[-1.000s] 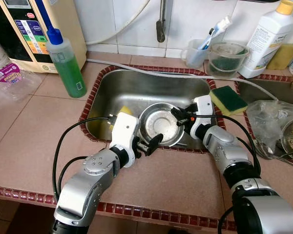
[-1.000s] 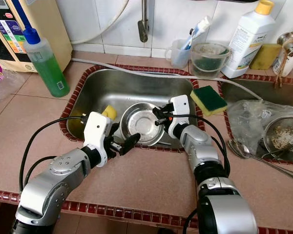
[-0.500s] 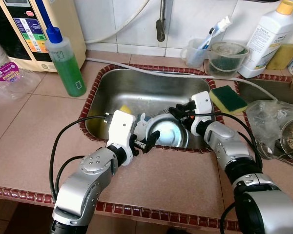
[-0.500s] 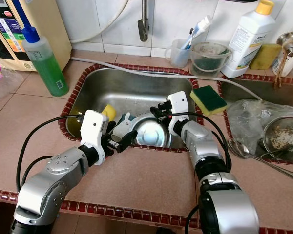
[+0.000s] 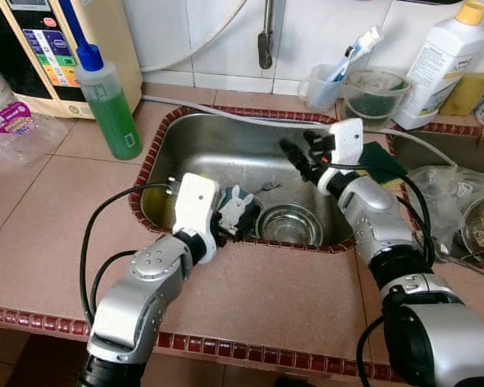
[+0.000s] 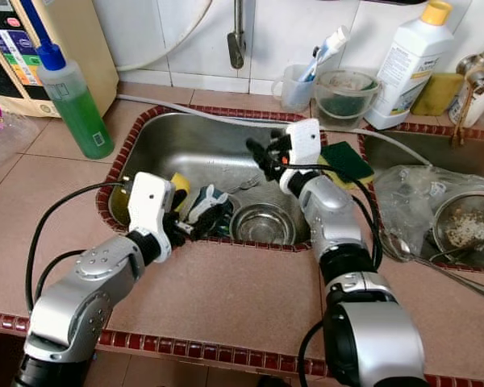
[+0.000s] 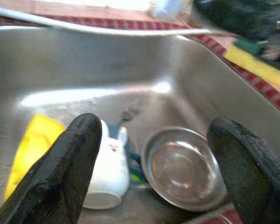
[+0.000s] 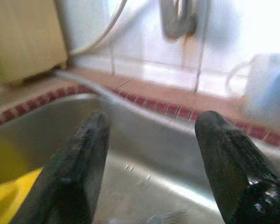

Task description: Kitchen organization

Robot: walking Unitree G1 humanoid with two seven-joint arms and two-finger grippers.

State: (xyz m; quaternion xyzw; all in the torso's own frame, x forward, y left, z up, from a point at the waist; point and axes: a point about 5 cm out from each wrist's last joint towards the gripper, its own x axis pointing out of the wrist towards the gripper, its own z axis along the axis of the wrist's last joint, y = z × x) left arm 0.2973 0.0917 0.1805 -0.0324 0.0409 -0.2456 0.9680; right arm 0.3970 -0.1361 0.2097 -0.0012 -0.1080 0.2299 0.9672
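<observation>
A steel bowl [image 5: 289, 223] sits upright on the sink floor, near the front wall. Just left of it a white mug [image 5: 235, 208] with a bunny print lies on its side, also seen in the left wrist view as the mug [image 7: 107, 172] beside the bowl [image 7: 182, 168]. A yellow sponge [image 7: 30, 144] lies left of the mug. My left gripper [image 5: 232, 226] reaches over the sink's front rim, open, right at the mug. My right gripper [image 5: 298, 157] hangs open above the sink's back right, holding nothing. A fork [image 5: 266, 187] lies behind the bowl.
The sink [image 5: 226, 145] has a red-tiled rim. A green soap bottle [image 5: 109, 101] stands at its left. A green-yellow sponge [image 5: 387, 165], toothbrush cup [image 5: 327, 85], clear bowl [image 5: 375, 93] and white bottle [image 5: 448, 60] are at the back right. A plastic bag [image 5: 448, 197] lies right. The faucet [image 5: 264, 40] hangs over the back.
The bowl, earlier at both grippers' fingertips, now rests flat on the sink floor. My right gripper rose up and back. The mug came into view by my left gripper.
</observation>
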